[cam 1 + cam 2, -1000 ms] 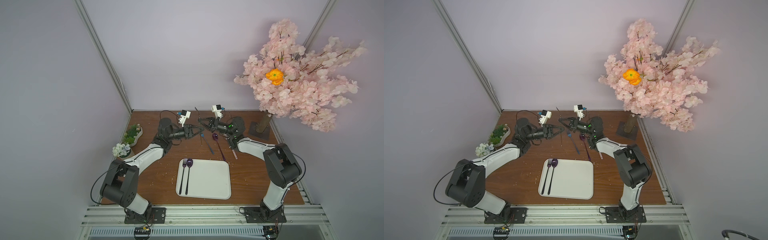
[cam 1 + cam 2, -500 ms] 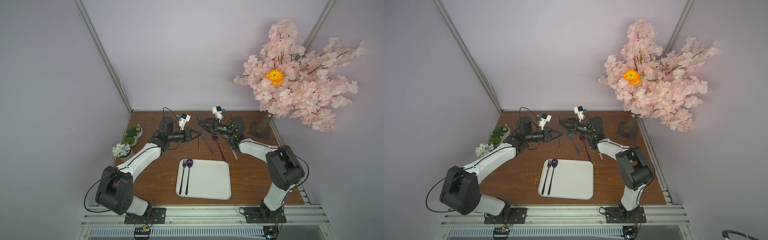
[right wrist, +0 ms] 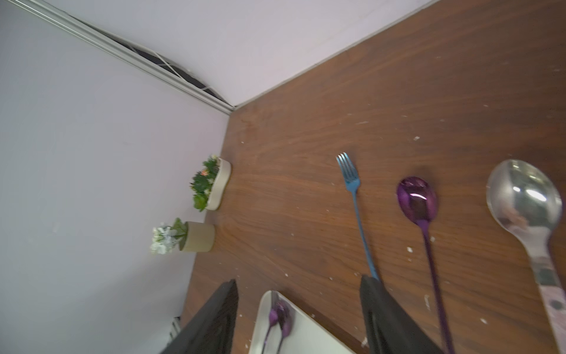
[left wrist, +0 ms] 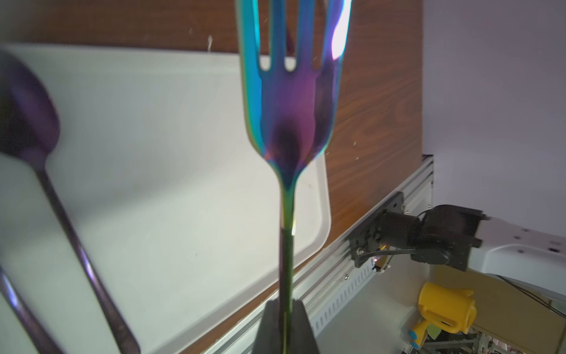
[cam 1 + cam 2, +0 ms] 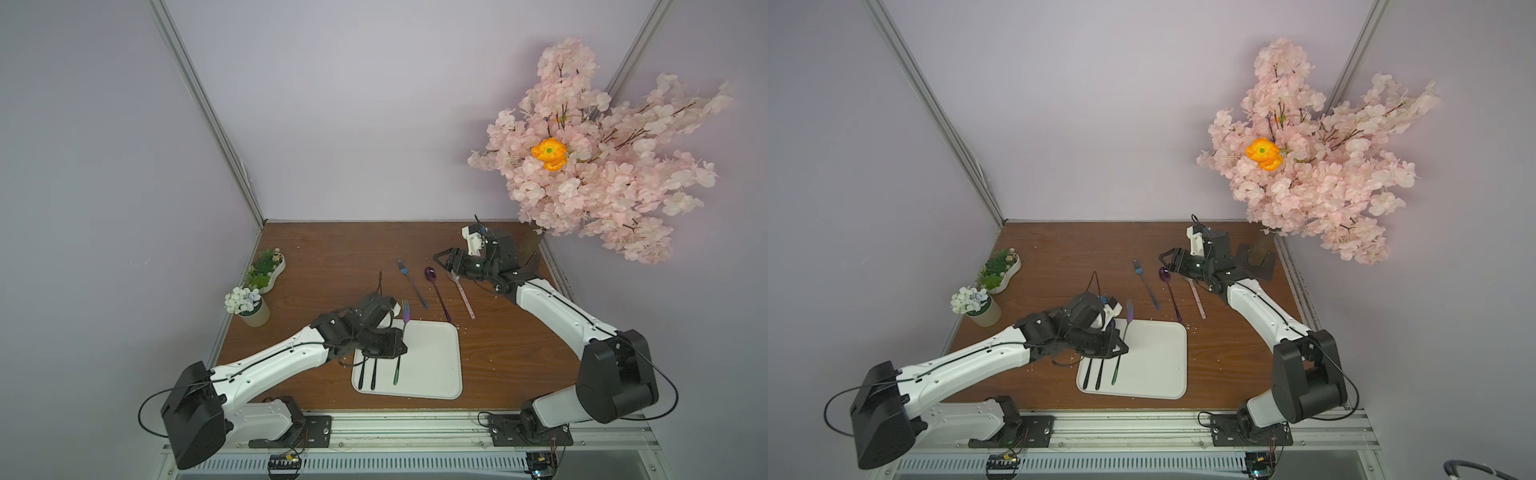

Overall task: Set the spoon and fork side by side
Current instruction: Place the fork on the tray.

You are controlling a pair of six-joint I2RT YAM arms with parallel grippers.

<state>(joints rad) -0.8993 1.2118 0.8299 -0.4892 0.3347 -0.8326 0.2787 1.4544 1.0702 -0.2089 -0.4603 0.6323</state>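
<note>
My left gripper (image 5: 388, 345) (image 4: 286, 309) is shut on the handle of an iridescent fork (image 5: 405, 318) (image 4: 291, 107). It holds the fork low over the left part of the white tray (image 5: 432, 365), parallel to a purple spoon (image 4: 27, 116) and a second dark handle lying there. On the table behind the tray lie a blue fork (image 5: 411, 286) (image 3: 352, 190), a purple spoon (image 5: 434, 286) (image 3: 416, 199) and a silver spoon with a pink handle (image 5: 463, 297) (image 3: 523, 196). My right gripper (image 5: 442, 262) (image 3: 298, 282) stands open and empty at the back right, above the silver spoon's bowl.
Two small flower pots (image 5: 249, 305) (image 5: 266, 270) stand along the left wall. A pink blossom tree (image 5: 590, 158) rises from a stand at the back right corner. White crumbs are scattered on the brown table (image 5: 324, 266).
The left gripper has shut on the iridescent fork and carried it from the back of the table to the tray. The right gripper has opened and drawn back to the right.
</note>
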